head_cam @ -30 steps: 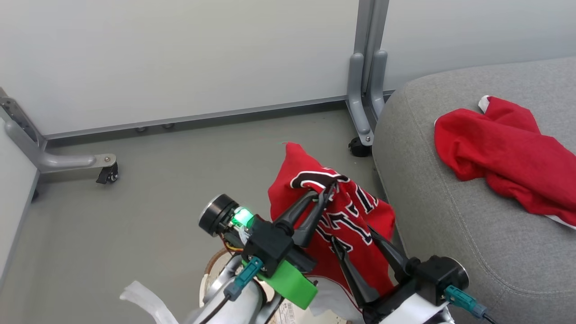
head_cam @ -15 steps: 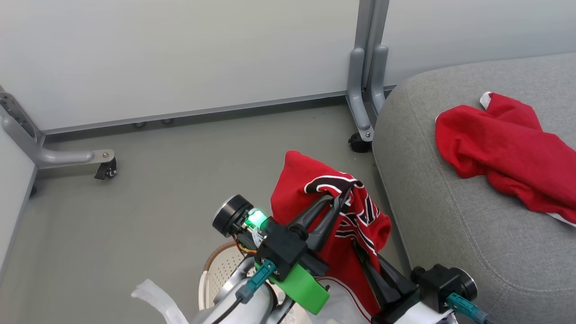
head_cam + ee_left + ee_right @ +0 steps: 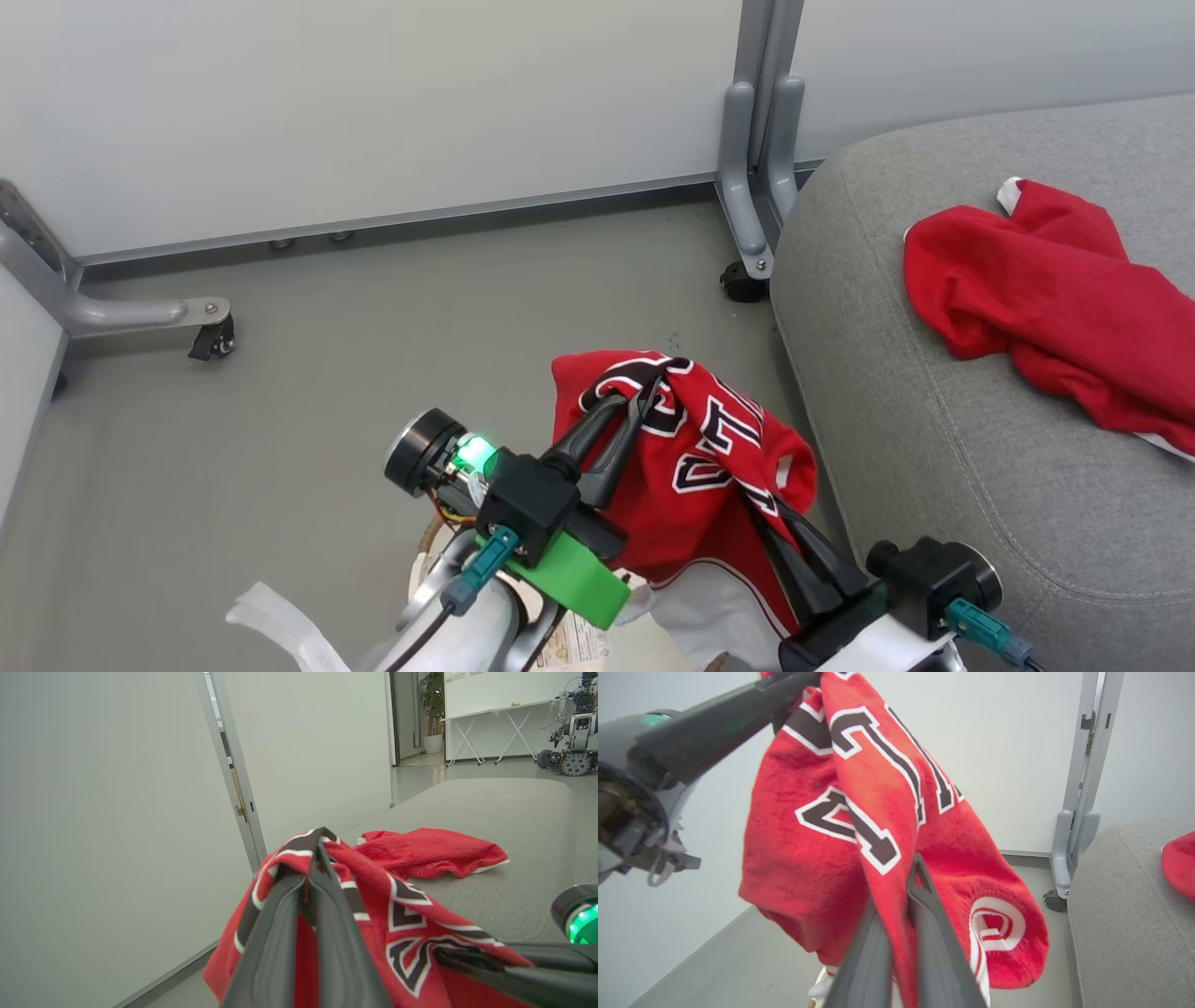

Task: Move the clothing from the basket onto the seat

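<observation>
1. Between the fingers of your left gripper (image 3: pixel 639 399), a fold at the top of the jersey (image 3: pixel 691 467) is pinched. The fingers are clamped together on its black-and-white trim.
2. Your left arm rises from the bottom edge of the head view. Its fingers slant up and to the right, and a green light glows on the wrist behind them.
3. Your right gripper (image 3: pixel 761 513) is clenched on the jersey as well, lower down and to the right of the left fingers. Its tips are buried in the cloth.
4. Your right arm comes in from the lower right corner, and its fingers slant up and to the left, towards the left fingers.
5. The jersey hangs in the air between the two grips with its lettering facing up. Its loose white-trimmed hem drops below the right fingers.
6. To the right of both sets of fingers is the seat (image 3: pixel 915 448), just beside the hanging jersey. You cannot tell whether the cloth touches it.
7. Beyond the right fingers and well apart from them, the red top (image 3: pixel 1046 289) lies crumpled on the seat.
8. Below the left fingers, beside the left arm, a sliver of the basket (image 3: pixel 419 579) shows.
</observation>
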Motion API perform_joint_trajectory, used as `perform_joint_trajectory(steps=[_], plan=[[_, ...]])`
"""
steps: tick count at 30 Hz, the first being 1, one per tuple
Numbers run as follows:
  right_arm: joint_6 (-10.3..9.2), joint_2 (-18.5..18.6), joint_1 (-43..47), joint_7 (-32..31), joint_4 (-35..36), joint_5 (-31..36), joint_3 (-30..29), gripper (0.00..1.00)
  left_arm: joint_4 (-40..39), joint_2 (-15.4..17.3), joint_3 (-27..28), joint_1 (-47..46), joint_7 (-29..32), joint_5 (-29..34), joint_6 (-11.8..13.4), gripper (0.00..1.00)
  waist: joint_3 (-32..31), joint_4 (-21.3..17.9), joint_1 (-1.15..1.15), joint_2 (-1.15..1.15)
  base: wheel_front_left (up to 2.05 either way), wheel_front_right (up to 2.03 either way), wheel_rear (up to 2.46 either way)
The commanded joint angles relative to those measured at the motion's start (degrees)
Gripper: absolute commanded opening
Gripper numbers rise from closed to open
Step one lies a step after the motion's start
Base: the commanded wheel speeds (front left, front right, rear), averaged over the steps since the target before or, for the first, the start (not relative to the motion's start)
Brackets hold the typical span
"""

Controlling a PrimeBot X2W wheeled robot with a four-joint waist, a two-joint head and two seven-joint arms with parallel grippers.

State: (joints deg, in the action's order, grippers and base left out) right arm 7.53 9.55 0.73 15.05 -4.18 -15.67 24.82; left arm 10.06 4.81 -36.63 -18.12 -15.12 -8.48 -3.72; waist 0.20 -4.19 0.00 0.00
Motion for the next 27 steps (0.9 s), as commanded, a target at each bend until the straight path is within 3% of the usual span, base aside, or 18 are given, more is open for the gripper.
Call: perform_joint_trajectory(steps=[1, 2, 3, 12, 27], plan=[[-0.08, 0.1, -0.4, 0.2, 0.4, -0.4, -0.2, 0.00, 0.2, 0.6, 0.8, 0.8, 0.0, -0.3, 0.5, 0.67, 0.1, -0.1, 0.00, 0.00, 0.00, 0.00, 0.00], [-0.08, 0.1, -0.4, 0.2, 0.5, -0.4, -0.3, 0.00, 0.3, 0.7, 0.9, 1.1, 0.0, -0.5, 0.4, 0.89, 0.2, -0.1, 0.00, 0.00, 0.00, 0.00, 0.00], [-0.08, 0.1, -0.5, 0.2, 0.5, -0.4, -0.4, 0.00, 0.3, 0.7, 1.1, 1.2, 0.0, -0.5, 0.3, 1.00, 0.2, -0.2, 0.00, 0.00, 0.00, 0.00, 0.00], [-0.08, -0.1, -0.3, 0.2, 0.9, -0.3, -0.9, 0.00, 0.0, 1.2, 3.3, 2.3, 0.0, -0.6, 1.1, 1.00, 0.7, -0.3, 0.00, 0.00, 0.00, 0.00, 0.00], [-0.08, -0.6, -1.3, 0.2, 1.3, 0.1, -1.6, 0.00, 0.3, 1.3, 4.2, 2.1, 0.0, 0.2, 0.4, 1.00, 2.2, -0.2, 0.00, 0.00, 0.00, 0.00, 0.00]])
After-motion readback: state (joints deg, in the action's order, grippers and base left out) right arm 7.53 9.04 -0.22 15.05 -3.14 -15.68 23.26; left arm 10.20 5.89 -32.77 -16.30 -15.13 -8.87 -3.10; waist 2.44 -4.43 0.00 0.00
